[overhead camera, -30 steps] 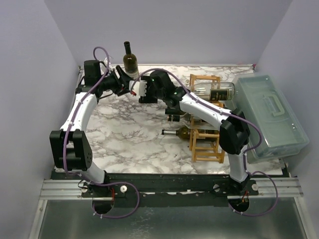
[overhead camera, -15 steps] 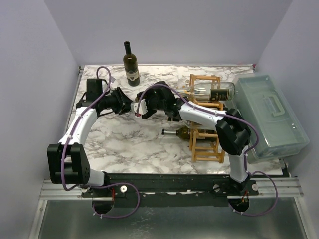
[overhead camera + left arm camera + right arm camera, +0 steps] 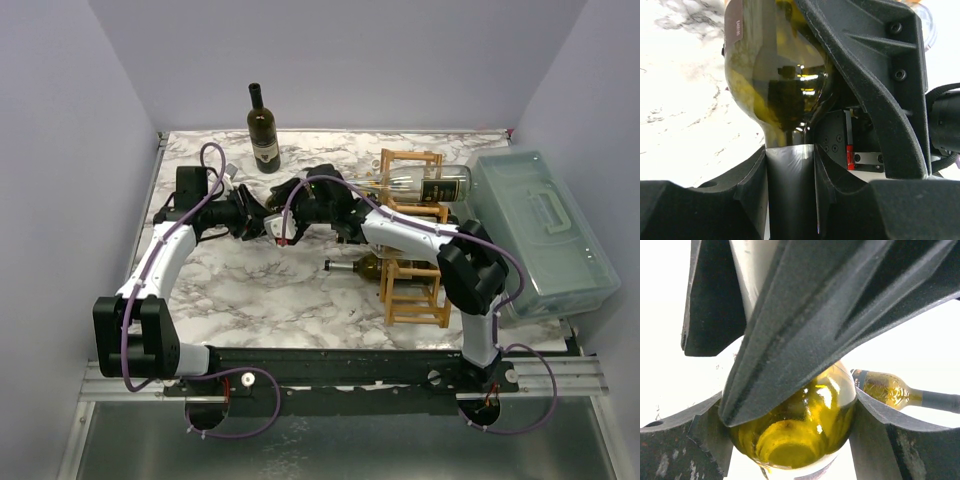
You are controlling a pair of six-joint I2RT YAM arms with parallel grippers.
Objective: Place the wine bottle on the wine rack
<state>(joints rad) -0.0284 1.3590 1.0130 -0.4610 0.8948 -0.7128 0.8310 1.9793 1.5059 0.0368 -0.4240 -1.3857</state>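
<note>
A green glass wine bottle is held between my two grippers over the left middle of the table; the top view hides it under them. My left gripper is shut on its dark neck, both pads pressed against it. My right gripper is closed round the wide body, which touches both fingers. In the top view the left gripper and right gripper meet tip to tip. The wooden wine rack stands to the right.
A second green bottle stands upright at the back edge. On the rack lie a clear bottle on top and a green one lower down, neck pointing left. A translucent lidded box sits at the far right.
Both grippers have moved from near the standing bottle at the back towards the front, to the middle of the table. The left jaws have closed on the neck.
</note>
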